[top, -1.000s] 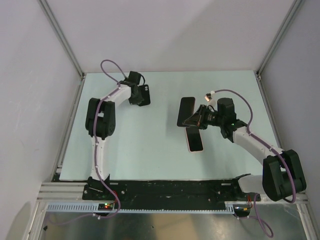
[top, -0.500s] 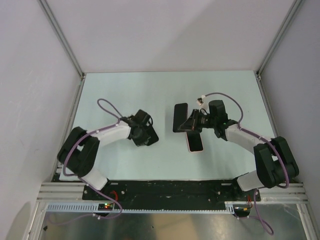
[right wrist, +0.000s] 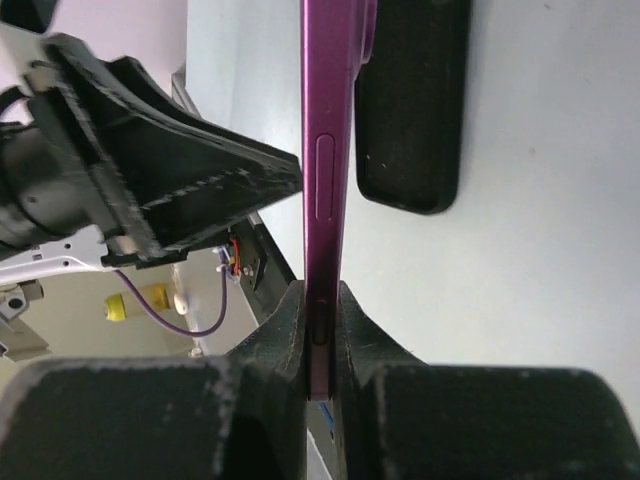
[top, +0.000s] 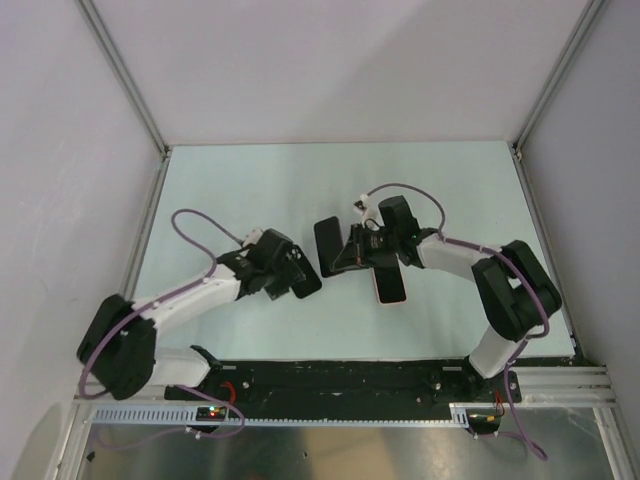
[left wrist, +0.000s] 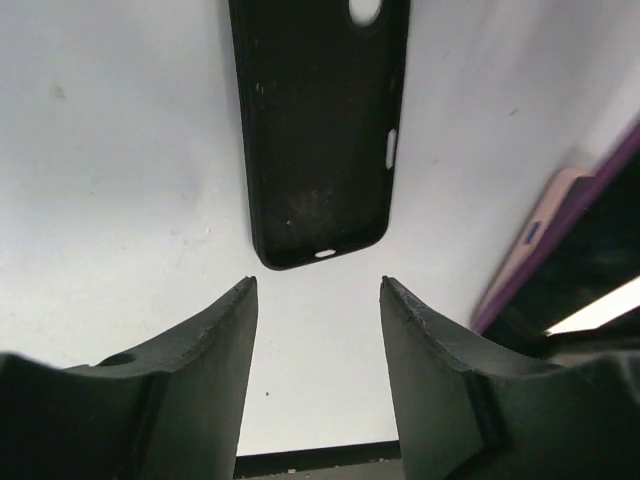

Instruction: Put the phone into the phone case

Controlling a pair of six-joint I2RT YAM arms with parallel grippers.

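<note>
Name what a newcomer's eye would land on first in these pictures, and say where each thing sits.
First comes the purple phone, pinched edge-on by the right gripper, which is shut on it; it runs up the middle of the right wrist view. Next is the black case, lying flat on the pale table just beyond the open left gripper.

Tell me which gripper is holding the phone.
The right gripper, clamped on one end of the purple phone. The left gripper is open and empty, pointing at the black phone case.
</note>
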